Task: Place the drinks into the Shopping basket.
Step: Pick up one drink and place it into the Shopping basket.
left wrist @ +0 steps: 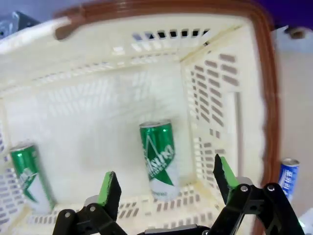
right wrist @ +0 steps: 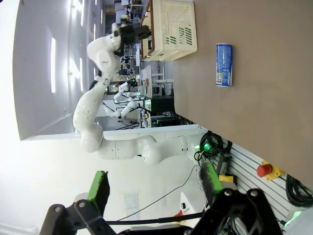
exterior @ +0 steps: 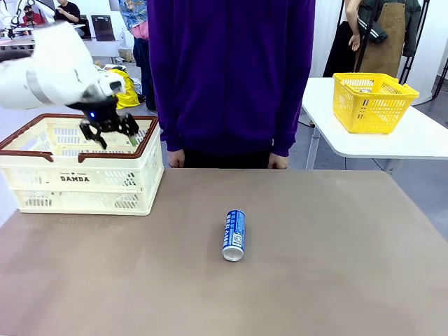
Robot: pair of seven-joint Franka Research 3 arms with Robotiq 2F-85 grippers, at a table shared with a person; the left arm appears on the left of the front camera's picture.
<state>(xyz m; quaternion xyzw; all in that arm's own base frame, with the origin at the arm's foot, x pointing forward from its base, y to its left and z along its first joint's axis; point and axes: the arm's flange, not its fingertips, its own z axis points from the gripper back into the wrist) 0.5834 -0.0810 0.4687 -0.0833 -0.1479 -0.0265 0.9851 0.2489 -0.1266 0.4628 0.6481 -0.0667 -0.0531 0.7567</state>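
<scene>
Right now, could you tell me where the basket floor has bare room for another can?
Bare floor lies between the left green can and the middle green can, and beyond them to the Shopping basket's far wall. The near wall is crowded: both cans.

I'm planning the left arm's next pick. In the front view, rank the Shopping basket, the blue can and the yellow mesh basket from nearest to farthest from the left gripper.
From the left gripper:
1. Shopping basket, directly beneath it, at the left.
2. Blue can, lying on its side in the middle, nearer the camera.
3. Yellow mesh basket, far right and farther back.
</scene>
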